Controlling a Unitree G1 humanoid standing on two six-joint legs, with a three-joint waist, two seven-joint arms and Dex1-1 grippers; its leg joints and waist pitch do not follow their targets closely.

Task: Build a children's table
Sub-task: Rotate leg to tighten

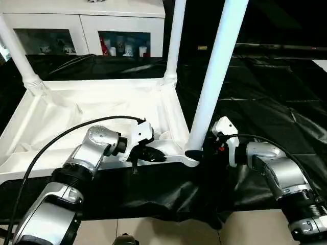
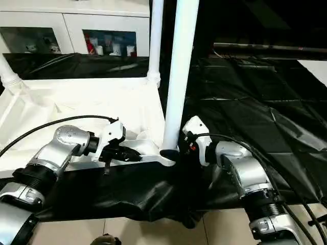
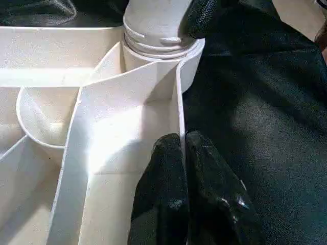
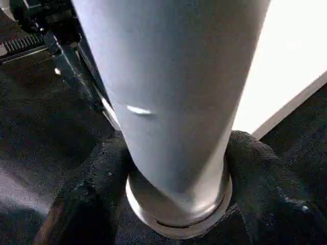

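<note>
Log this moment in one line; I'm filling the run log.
left tool: shut on tabletop rim | right tool: around near leg, at corner socket

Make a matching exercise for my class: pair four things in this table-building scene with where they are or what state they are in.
1. White plastic table top
2. Near white tubular leg
3. Left gripper
4. White glass-door cabinet

A. stands behind the work
B. shut on a rim
C. lies underside up on black sheeting
D. upright between two black fingers

Pairs: 1-C, 2-D, 3-B, 4-A
</note>
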